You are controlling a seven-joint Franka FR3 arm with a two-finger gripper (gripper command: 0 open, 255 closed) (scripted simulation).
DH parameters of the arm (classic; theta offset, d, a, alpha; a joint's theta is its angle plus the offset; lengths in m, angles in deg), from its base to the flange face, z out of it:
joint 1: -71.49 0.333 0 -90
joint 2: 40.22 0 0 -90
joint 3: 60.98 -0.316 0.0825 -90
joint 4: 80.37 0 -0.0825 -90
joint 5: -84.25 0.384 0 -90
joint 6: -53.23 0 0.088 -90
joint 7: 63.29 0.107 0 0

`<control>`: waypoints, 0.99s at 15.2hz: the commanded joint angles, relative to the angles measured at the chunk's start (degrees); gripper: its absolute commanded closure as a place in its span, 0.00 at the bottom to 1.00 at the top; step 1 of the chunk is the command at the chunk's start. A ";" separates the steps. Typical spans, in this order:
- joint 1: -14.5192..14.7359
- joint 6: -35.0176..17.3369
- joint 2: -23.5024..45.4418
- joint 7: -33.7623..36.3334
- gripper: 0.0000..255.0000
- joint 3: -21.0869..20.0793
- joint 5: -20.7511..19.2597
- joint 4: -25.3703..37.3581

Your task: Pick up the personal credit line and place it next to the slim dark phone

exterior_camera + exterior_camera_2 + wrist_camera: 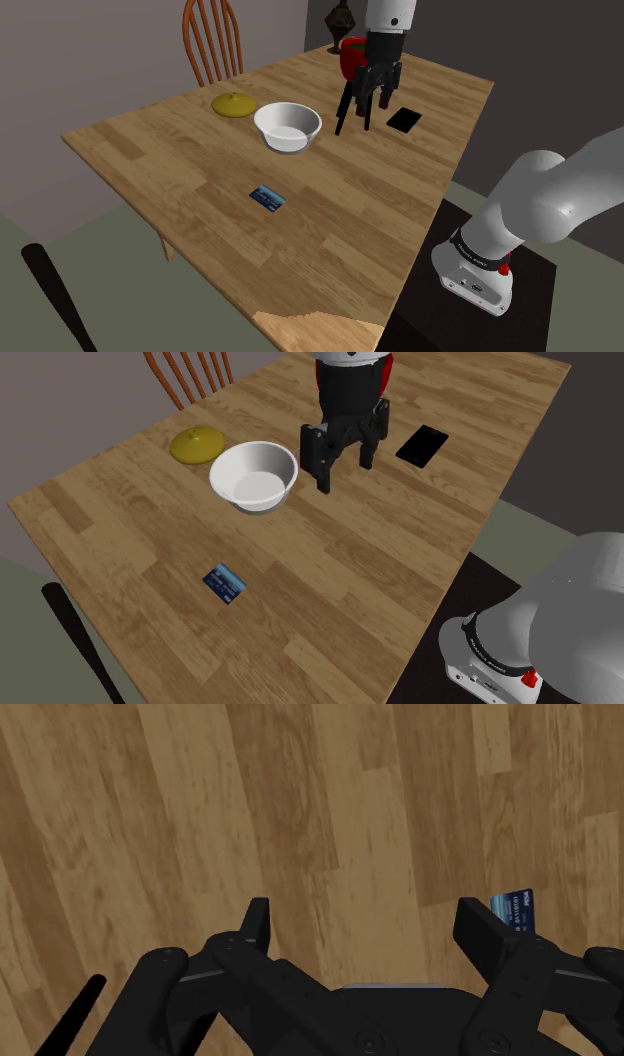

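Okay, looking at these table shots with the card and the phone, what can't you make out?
Small blue rectangular card: print too small to read in the shoulder view; in the wrist view one of the open jaws hides part of it.
Red rounded vessel: partly hidden behind the black gripper in the shoulder view; its kind is unclear.
Dark vase-shaped ornament: cut off by the shoulder view's top edge.
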 commanded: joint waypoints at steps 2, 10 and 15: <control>1.36 -0.48 7.06 2.04 0.00 -2.44 0.48 3.88; 5.03 0.69 26.45 7.29 0.00 -7.48 -0.28 17.14; 8.04 3.10 39.14 10.57 0.00 -9.65 -1.61 27.49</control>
